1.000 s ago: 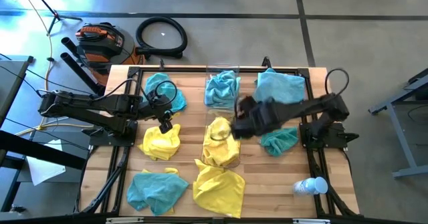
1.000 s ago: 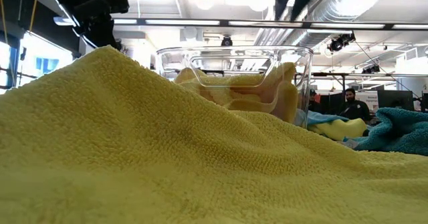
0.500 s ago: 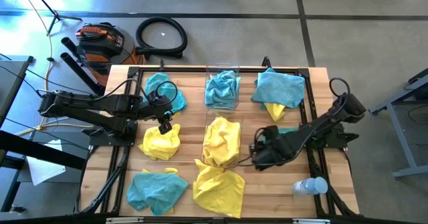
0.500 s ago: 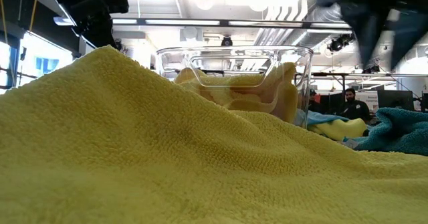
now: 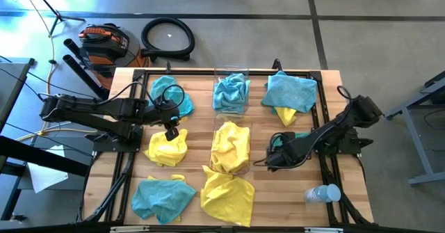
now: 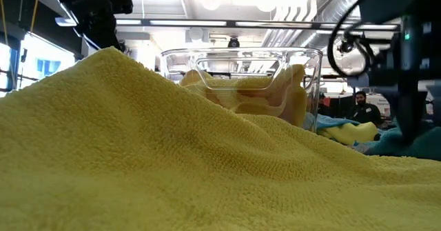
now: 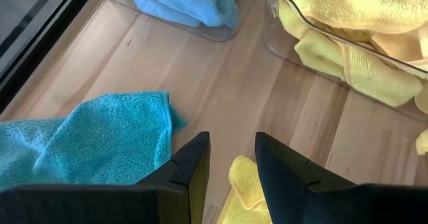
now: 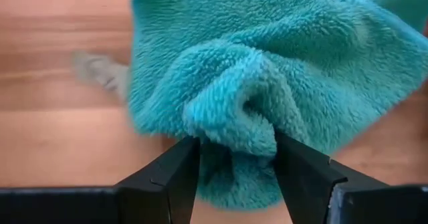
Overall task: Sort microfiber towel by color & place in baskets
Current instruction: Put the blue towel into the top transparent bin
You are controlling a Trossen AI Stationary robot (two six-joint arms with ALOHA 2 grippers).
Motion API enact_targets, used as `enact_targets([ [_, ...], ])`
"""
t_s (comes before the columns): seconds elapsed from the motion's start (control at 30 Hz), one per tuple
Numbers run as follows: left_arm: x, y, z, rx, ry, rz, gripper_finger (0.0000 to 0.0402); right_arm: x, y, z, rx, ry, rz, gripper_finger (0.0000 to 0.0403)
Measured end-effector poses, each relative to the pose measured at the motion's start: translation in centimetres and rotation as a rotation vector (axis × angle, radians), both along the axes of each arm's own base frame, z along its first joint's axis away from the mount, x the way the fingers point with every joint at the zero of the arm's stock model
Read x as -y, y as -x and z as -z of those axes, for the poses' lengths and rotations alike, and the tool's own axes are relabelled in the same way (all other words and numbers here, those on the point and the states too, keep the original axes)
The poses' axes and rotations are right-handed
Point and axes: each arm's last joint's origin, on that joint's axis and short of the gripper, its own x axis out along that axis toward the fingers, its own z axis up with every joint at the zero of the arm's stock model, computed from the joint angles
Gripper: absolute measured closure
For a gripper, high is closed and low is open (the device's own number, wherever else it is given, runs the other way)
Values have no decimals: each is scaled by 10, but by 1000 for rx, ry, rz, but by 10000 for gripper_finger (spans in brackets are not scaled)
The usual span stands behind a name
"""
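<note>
Hovering over a yellow towel (image 5: 167, 147) at the table's (image 5: 195, 132) left, left gripper (image 5: 171, 131) has fingers slightly parted, empty. 2 baskets in the middle: far basket (image 5: 231, 94) holds teal cloth, near basket (image 5: 230, 147) yellow. At right, right gripper (image 5: 272, 158) pinches a fold of teal towel (image 8: 267, 90) lying on the wood.

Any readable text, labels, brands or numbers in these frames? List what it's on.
None can be read in any view.
Plastic bottle at the table's near right corner: no label text can be made out, too small.
Orange-and-black device on the floor beyond the table: any marking is too small to read.
Towels, the yellow-filled basket and the blue-filled basket: no tags or print visible.
</note>
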Motion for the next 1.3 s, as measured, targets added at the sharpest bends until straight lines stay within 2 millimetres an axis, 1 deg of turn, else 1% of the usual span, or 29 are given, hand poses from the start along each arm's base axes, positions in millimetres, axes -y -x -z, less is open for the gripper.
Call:
enact_targets([
  [0.2, 0, 0, 0, 4, 6, -8, 291, 13, 12, 28, 12, -35, 40, 222],
  [0.3, 0, 0, 0, 5, 9, -13, 291, 16, 14, 32, 21, -40, 58, 223],
  [0.37, 0, 0, 0, 6, 9, -13, 291, 16, 14, 31, 14, -36, 61, 232],
  [0.4, 0, 0, 0, 5, 9, -13, 291, 15, 13, 30, 6, -32, 59, 243],
  [0.47, 0, 0, 0, 5, 9, -13, 291, 14, 10, 26, -10, -32, 27, 278],
  [0.6, 0, 0, 0, 5, 9, -13, 291, 12, 5, 18, -24, -34, -30, 374],
  [0.63, 0, 0, 0, 5, 7, -11, 291, 11, 2, 16, -16, -35, -40, 386],
  [0.67, 0, 0, 0, 4, 3, -5, 291, 9, -2, 11, 5, -36, -47, 389],
  [0.77, 0, -1, 0, 5, -6, 6, 291, 6, -12, -9, 73, -17, -71, 373],
  [0.83, 0, -1, -1, 6, -6, 6, 291, 6, -17, -29, 120, 31, -88, 374],
  [0.97, 0, -1, -1, 7, -6, 6, 291, 8, -24, -80, 184, 170, -153, 396],
  [1.07, 0, -2, -1, 17, -11, 6, 291, 13, -28, -120, 208, 278, -222, 393],
  [1.2, -2, -6, -5, 73, -19, -3, 291, 33, -38, -165, 222, 405, -368, 398],
  [1.3, -7, -9, -8, 122, -22, -29, 291, 57, -50, -190, 221, 484, -479, 398],
])
